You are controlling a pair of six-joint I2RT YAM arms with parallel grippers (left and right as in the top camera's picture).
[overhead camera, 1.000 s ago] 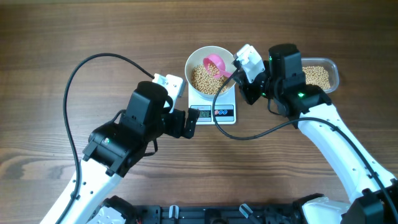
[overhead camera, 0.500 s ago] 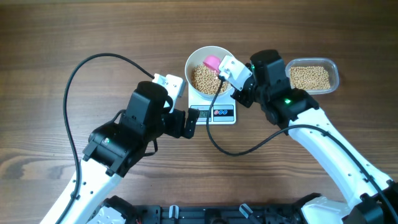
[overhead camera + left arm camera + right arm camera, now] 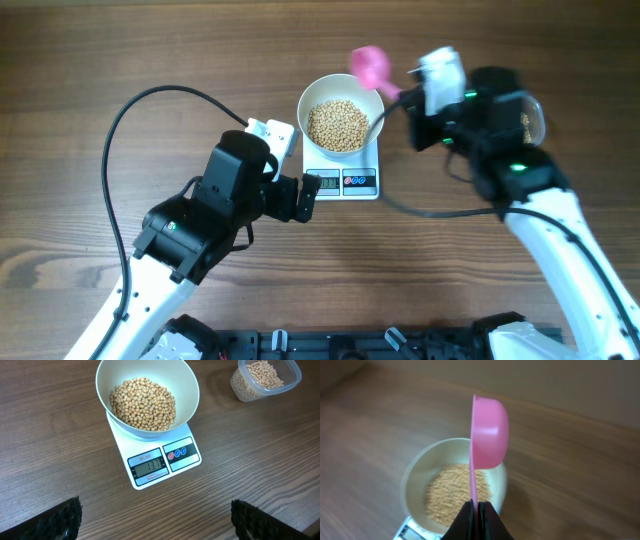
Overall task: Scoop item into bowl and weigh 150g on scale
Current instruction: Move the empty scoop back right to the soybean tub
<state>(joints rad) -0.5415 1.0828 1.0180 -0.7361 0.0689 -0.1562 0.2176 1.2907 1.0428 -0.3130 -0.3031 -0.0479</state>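
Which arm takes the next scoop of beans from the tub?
Right. Right fingers are shut on the scoop, held up near the bowl. Left fingers are open and empty, in front of the scale.

Logged left arm (image 3: 190, 225) and right arm (image 3: 495, 140): black housings (image 3: 238, 168), white lower links (image 3: 560, 240), green status lights (image 3: 170, 226) (right one blurred). Black cables (image 3: 118, 130), looping. On left gripper (image 3: 156, 522), knurled black fingers (image 3: 56, 520).

Bowl (image 3: 306, 104) on scale (image 3: 345, 183), open from above. A pink scoop (image 3: 370, 65), clamped in the right gripper (image 3: 477, 510), hangs past the far right rim. Bare table (image 3: 240, 435) separates scale and tub (image 3: 295, 370). The left gripper (image 3: 157, 520), jaws spread, fronts the scale.
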